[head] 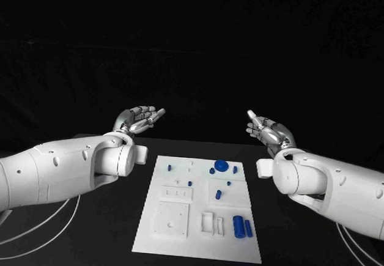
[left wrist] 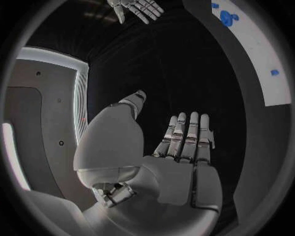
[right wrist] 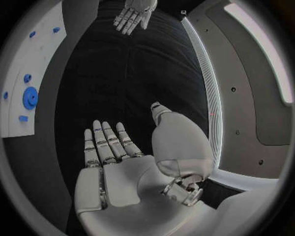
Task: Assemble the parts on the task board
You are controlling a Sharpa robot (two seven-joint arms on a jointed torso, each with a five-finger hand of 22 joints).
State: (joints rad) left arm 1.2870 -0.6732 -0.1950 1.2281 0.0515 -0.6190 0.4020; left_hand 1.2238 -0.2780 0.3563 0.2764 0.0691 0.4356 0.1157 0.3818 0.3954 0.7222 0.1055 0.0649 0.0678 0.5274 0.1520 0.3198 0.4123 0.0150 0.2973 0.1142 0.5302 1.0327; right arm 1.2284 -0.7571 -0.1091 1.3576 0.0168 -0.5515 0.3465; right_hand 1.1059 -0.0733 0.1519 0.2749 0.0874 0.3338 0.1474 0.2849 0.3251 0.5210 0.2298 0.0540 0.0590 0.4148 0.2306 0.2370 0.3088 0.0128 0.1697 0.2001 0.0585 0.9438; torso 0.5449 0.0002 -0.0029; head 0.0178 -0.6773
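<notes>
Both robot hands, left [head: 138, 119] and right [head: 269, 131], were spread and held nothing, raised beyond the task board [head: 195, 243]. Blue parts [head: 237, 225] lay on its right side (probably light, stiff, slick plastic); pinching the near cylinder mid-length looked best.

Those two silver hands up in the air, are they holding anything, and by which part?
Nothing is held. The left hand and right hand are both raised, palms empty and fingers spread, beyond the white task board with its small blue parts.
</notes>
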